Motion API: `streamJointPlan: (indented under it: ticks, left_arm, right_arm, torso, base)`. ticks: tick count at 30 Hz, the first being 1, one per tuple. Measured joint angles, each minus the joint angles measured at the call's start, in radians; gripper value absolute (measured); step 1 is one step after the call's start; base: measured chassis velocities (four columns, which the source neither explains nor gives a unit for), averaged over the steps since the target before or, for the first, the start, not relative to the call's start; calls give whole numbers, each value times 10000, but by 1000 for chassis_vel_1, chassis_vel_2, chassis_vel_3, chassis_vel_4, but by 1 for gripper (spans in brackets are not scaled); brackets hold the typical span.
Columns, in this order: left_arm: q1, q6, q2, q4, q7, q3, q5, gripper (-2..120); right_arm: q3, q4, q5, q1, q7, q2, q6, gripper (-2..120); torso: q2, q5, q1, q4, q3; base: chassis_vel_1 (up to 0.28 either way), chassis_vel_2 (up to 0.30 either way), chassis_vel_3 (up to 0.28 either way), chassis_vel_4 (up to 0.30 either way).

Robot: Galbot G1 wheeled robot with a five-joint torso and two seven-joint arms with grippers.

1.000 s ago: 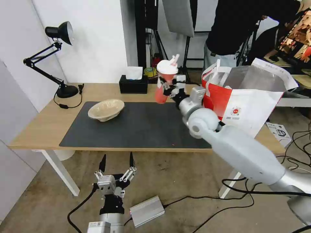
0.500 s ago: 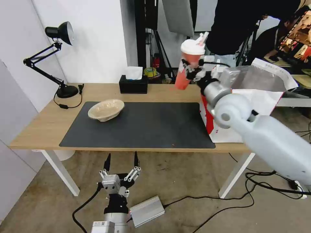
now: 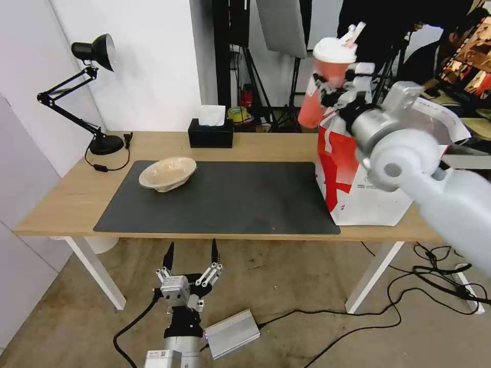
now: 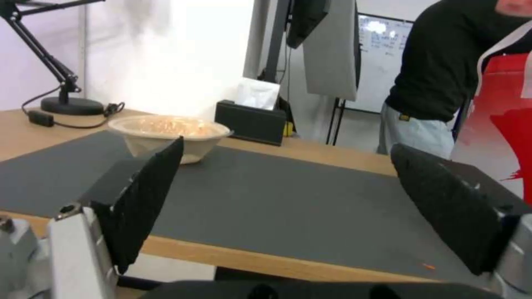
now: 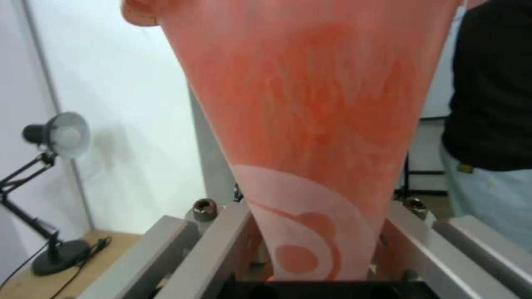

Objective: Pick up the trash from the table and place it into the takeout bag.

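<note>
Now right end effector (image 3: 332, 89) pinches red cup (image 3: 325, 82) above takeout bag (image 3: 358, 174); left end effector (image 3: 190, 255) spread, in front of table (image 3: 61, 204).

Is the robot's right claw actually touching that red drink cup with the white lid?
Touching. In the right wrist view the red drink cup sits clamped between the right gripper's metal fingers, pressed against both sides.
</note>
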Motion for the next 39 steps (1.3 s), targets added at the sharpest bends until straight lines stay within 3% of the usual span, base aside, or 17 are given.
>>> streamJointPlan:
  ticks: [8,16,39]
  left_arm:
    - [45,-29,6,76,6,128,150,100]
    - [74,-41,1,136,6,132,163,100]
    - [-17,-47,-3,304,3,132,164,100]
  right_arm:
    - [351,-108,566,225,-109,-709,-85,8]
    - [430,-303,819,603,-163,-955,-175,8]
    - [627,-979,236,83,-502,-1092,-296,8]
  torso:
    - [0,2,0,-1,0]
    - [0,0,-1,0,0]
    - [0,0,0,-1,0]
  base:
    - [0,0,0,0]
    - [0,0,0,0]
    - [0,0,0,0]
